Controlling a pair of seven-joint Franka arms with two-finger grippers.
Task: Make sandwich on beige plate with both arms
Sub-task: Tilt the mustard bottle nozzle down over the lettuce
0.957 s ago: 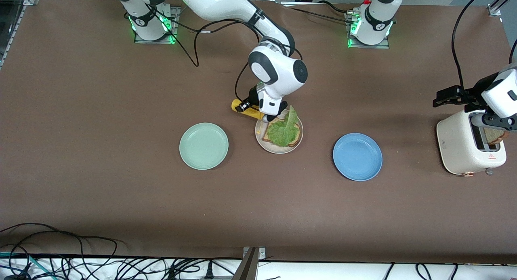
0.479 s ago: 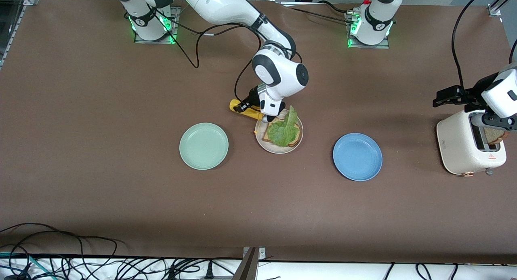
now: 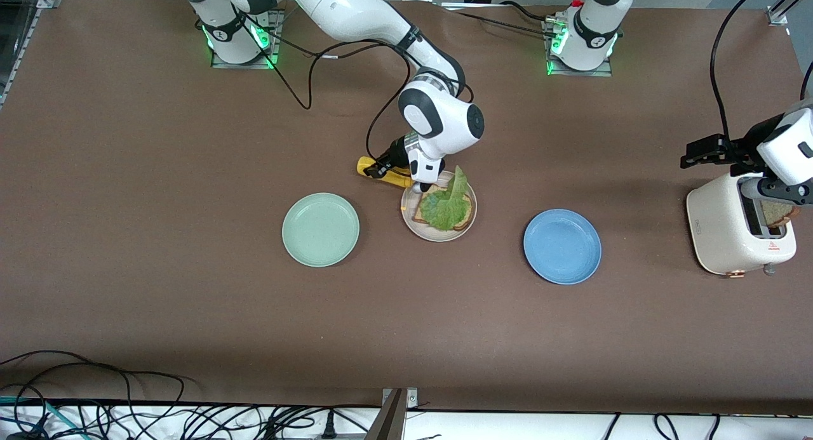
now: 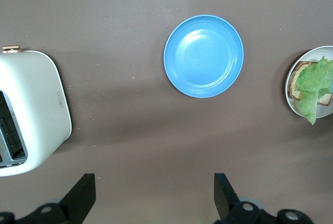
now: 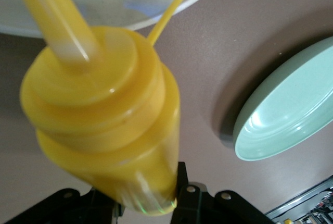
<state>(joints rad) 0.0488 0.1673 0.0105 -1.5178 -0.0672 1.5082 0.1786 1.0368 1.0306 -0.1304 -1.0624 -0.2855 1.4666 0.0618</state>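
The beige plate (image 3: 427, 233) holds one brown bread slice (image 3: 467, 220) with a ruffled green lettuce leaf (image 3: 446, 206) lying on it. My right gripper (image 3: 389, 165) is shut on a yellow squeeze bottle (image 3: 380, 173), tilted with its nozzle at the plate's rim. In the right wrist view the bottle (image 5: 104, 125) fills the space between the fingers, nozzle toward the plate (image 5: 156, 10). High over the white toaster (image 3: 724, 230), my left gripper (image 3: 776, 192) is open and holds nothing (image 4: 154, 199). A bread slice (image 3: 776, 213) sticks out of the toaster slot.
A mint green plate (image 3: 321, 229) lies beside the beige plate toward the right arm's end. A blue plate (image 3: 562, 246) lies toward the left arm's end. Black cables trail over the table near the right arm's base and along the table edge nearest the front camera.
The right gripper and the yellow bottle have shifted slightly toward the right arm's end of the table. The left arm has not moved.
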